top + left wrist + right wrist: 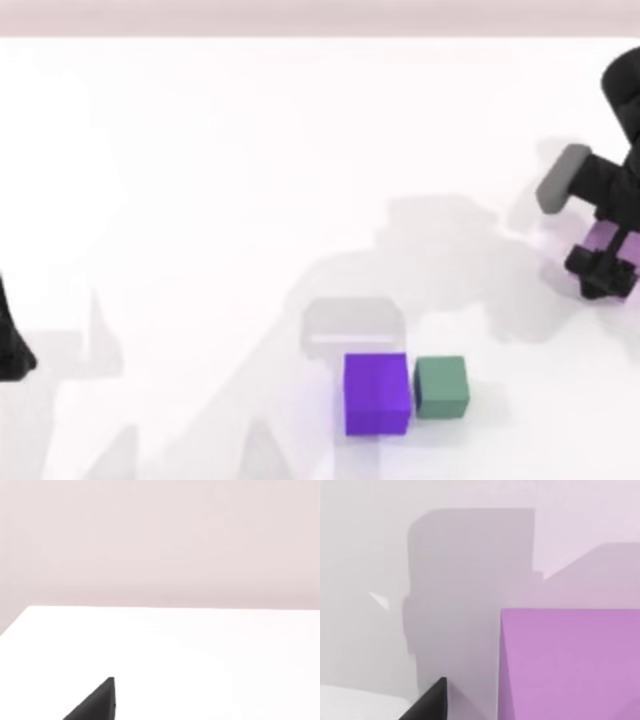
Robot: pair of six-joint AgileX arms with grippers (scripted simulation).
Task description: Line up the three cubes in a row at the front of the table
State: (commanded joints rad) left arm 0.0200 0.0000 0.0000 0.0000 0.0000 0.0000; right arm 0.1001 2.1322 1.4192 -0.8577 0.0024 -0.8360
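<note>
Here, you see three cubes on the table (200, 150): one purple cube (377, 393) and one smaller teal cube (441, 386) just beside each other near the front edge, and one lilac cube (603, 236) well apart at the right side. Your right gripper (603, 272) sits over the lilac cube; whether it is clamped cannot be told. Your left arm (12, 345) is parked at the left edge, its gripper's state unclear.
</note>
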